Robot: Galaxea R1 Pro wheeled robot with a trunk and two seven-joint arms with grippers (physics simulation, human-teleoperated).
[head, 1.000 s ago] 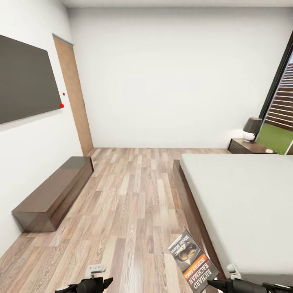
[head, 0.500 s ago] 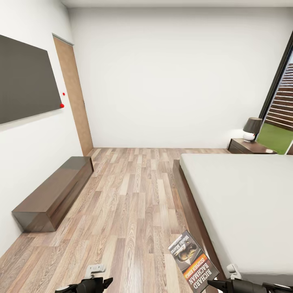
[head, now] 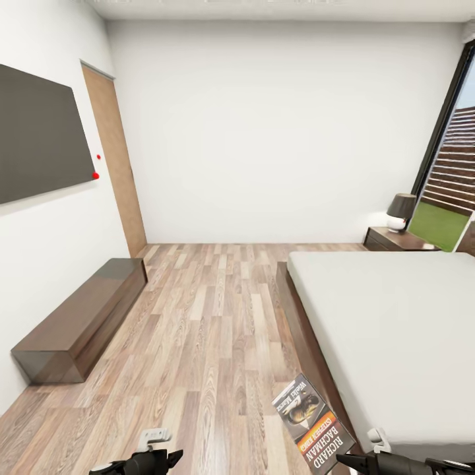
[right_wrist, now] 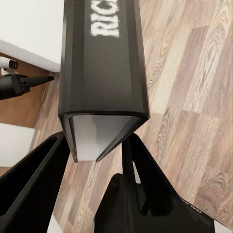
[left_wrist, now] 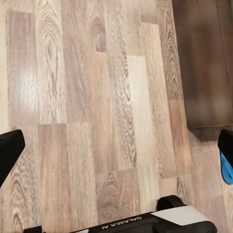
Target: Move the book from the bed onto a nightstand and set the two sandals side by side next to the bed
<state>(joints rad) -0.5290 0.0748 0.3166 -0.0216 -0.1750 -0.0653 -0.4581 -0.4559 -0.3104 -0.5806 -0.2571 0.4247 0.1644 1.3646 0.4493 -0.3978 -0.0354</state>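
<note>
My right gripper [right_wrist: 94,158] is shut on the book [right_wrist: 104,58], a thick dark paperback with white lettering. In the head view the book [head: 313,425] hangs over the floor just off the bed's near corner. The bed [head: 396,330] has a dark frame and an off-white mattress and fills the right side. A nightstand [head: 396,239] stands beyond it by the window. My left gripper [left_wrist: 117,145] is open over bare floor. A sliver of bright blue sandal [left_wrist: 226,168] shows beside one left fingertip.
A low dark wooden bench [head: 79,316] runs along the left wall under a dark wall panel [head: 39,135]. A door [head: 112,158] is at the far left. A lamp [head: 400,211] sits on the nightstand. Plank floor [head: 218,316] lies between bench and bed.
The whole head view has shifted slightly, so the camera moved. The book stays held in the same place relative to my arms.
</note>
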